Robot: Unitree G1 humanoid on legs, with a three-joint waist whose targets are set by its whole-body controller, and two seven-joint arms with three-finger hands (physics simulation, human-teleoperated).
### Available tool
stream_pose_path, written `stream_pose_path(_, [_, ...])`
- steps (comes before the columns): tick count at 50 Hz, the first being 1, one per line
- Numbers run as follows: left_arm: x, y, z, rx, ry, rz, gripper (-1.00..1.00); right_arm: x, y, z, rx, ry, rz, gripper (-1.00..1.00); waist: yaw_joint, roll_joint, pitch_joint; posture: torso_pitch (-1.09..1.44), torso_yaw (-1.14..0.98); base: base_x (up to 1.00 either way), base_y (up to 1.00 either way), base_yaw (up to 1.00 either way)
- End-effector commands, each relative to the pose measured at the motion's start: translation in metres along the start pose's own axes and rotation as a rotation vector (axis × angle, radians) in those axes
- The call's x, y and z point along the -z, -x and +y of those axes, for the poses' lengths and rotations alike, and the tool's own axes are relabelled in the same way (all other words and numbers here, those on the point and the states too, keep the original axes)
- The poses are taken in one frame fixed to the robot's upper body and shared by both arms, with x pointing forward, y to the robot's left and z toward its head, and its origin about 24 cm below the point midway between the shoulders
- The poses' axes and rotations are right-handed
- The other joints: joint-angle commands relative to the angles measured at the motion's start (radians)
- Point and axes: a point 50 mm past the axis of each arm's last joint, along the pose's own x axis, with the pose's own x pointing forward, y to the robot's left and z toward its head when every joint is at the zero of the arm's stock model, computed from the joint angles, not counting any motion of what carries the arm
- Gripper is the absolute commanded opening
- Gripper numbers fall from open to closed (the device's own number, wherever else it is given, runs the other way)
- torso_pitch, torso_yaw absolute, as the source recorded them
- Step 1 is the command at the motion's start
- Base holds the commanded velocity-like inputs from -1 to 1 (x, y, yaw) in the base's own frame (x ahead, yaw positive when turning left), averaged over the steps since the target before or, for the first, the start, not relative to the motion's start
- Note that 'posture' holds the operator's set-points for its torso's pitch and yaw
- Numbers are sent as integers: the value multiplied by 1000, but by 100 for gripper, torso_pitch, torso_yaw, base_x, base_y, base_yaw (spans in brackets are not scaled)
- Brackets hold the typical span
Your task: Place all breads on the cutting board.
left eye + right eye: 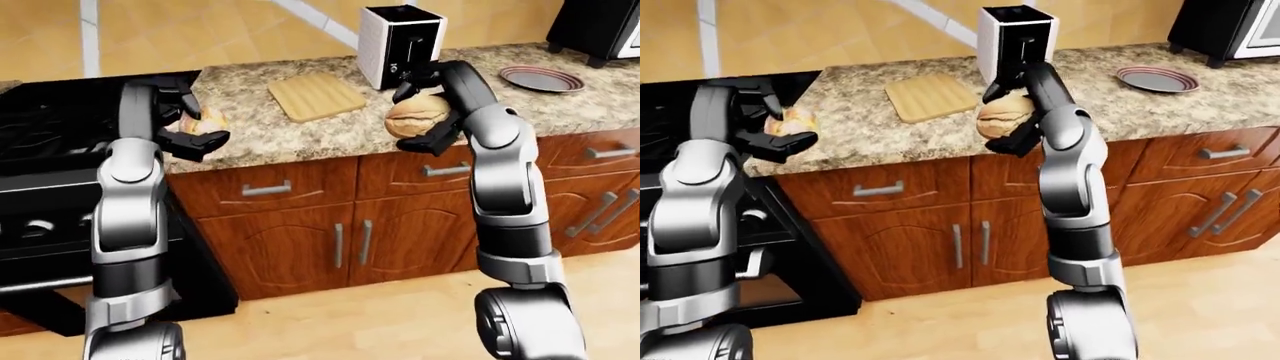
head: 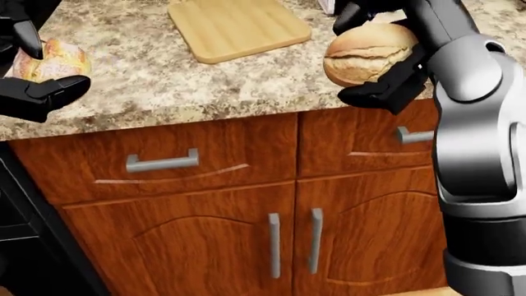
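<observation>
Big round bread roll held in the right hand, black fingers closed under and over it, lifted off the counter at its near edge, right of the cutting board in the head view. Roll's long axis runs roughly left-right, split crust facing the camera. Second, smaller bread sits in the left hand at the counter's left end by the stove; fingers wrapped round it from above and below, so gripped. Much of it is hidden by the fingers; shape and long axis can't be made out, and whether it touches the counter can't be told either.

Cutting board is bare wood, lying flat on the counter between the two hands, corners skewed slightly; nothing on it. Its top edge is cut off in the head view.

Further out in the left-eye view: white toaster just above the right hand, partly covered by it; a plate with nothing on it to the right; a dark appliance cut off at the top right corner. Wood cabinets with metal handles below the counter.
</observation>
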Motion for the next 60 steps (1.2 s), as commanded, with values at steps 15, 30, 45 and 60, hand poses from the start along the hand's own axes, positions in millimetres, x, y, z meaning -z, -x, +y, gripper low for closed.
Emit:
stream_pose_path(15, [-29,1,5,-17,8,-135,-100,-25,5,-22,101,26,-119,-100,-9,-97,-7,0,0,3,0,0])
stream_pose_path(30, [-27,0,5,-18,8,-132,-100,-22,3,-19,97,23,-110,-100,3,-79,-26,0,0,26,0,0])
stream_pose_path(45, [-27,3,1,-9,-2,-137,-100,-25,7,-20,82,21,-123,-100,-24,-26,-39,0,0,6,2,42])
stream_pose_path(60, [-26,2,1,-7,-4,-137,-100,-23,5,-23,108,1,-122,-100,9,-170,-27,0,0,26,0,0])
